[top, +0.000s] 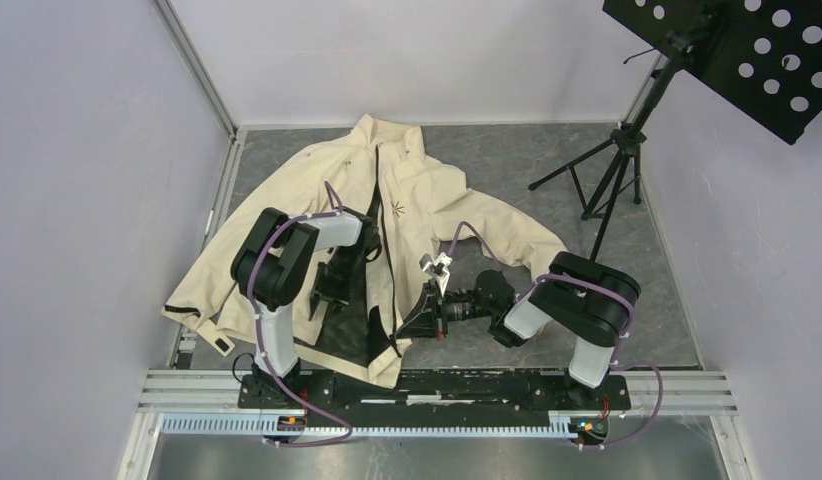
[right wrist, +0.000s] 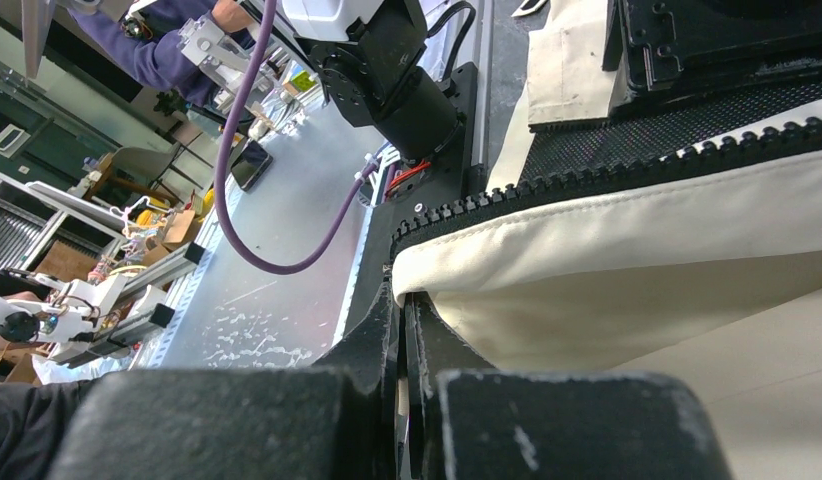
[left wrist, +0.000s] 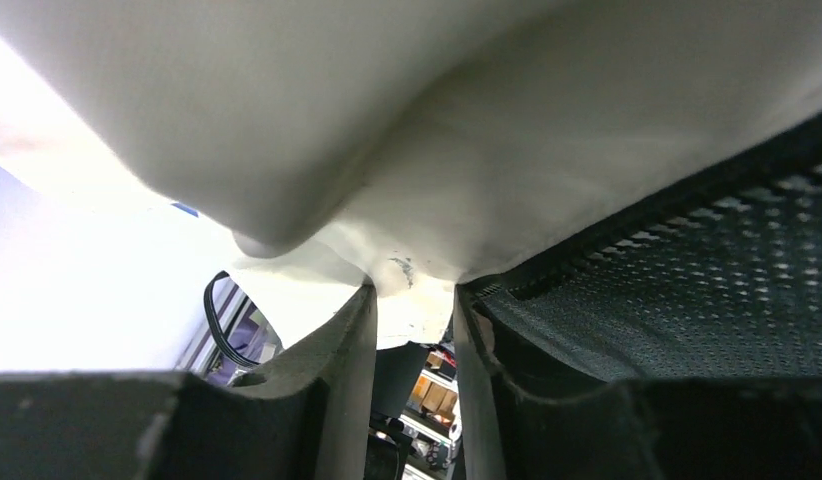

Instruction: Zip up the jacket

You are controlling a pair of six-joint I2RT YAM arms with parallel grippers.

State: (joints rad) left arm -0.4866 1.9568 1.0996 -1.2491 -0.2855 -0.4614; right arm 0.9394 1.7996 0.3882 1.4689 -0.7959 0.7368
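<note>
The cream-beige jacket [top: 427,200] lies spread on the grey table, collar at the far end. Its lower front is open and shows black lining [top: 359,330]. The dark zipper [top: 385,250] runs down the middle. My left gripper [top: 332,290] is on the left front panel. In the left wrist view its jaws [left wrist: 414,300], still partly open, are closing on cream fabric [left wrist: 417,170] beside the mesh lining [left wrist: 687,290]. My right gripper [top: 415,322] is at the bottom of the right front panel. In the right wrist view it [right wrist: 402,300] is shut on the jacket's lower corner, just below the zipper teeth [right wrist: 607,175].
A black tripod stand [top: 612,175] stands at the back right, with a perforated black panel [top: 747,50] overhead. Light walls enclose the table on three sides. An aluminium rail [top: 437,400] with the arm bases runs along the near edge.
</note>
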